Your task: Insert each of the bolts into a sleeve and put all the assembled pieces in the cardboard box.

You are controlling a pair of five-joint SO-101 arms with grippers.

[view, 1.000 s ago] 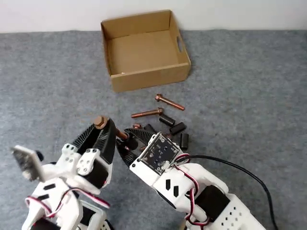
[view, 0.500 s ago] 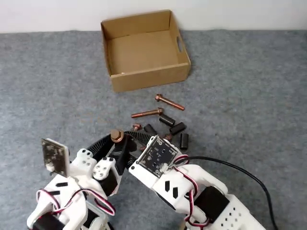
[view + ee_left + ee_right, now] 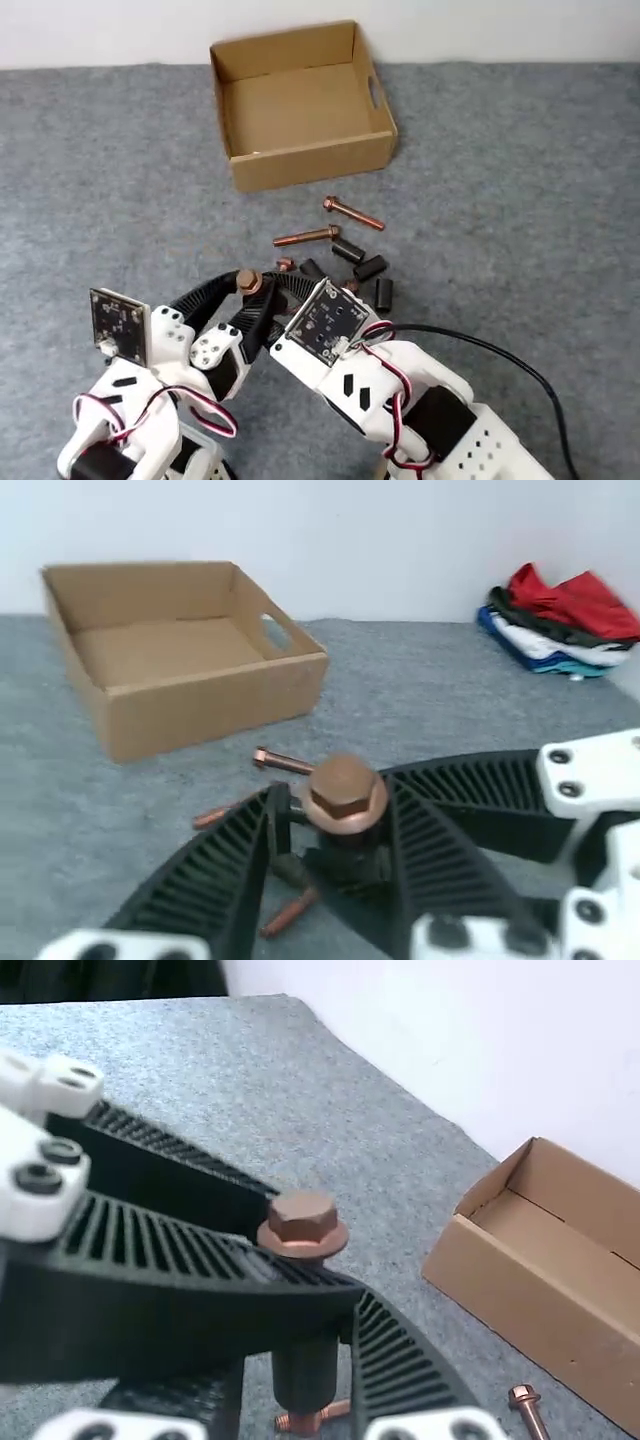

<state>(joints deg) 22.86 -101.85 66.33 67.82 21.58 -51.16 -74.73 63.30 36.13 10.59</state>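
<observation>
The left hand (image 3: 335, 852) reaches in from the near-left corner of the worktop (image 3: 500, 180). Its black ribbed fingers (image 3: 225, 865) are opening around a copper bolt (image 3: 343, 792) just under the hexagonal head. The bolt stands upright, head on top.

The right hand (image 3: 300, 1375) comes in from the near right and meets it from the other side. Its own fingers (image 3: 400, 1360) are closed on a black sleeve (image 3: 303, 1365) in line below the bolt head. The crossed fingers hide how far the shank sits inside the sleeve. The right hand holds both parts above the grey surface.

Just beyond them, loose bolts (image 3: 305, 237) lie flat, and several loose sleeves (image 3: 370, 267) are scattered beside these. The cardboard box (image 3: 300, 165) sits open at the far side, well apart from both hands. A black cable (image 3: 480, 345) trails from the right arm.
</observation>
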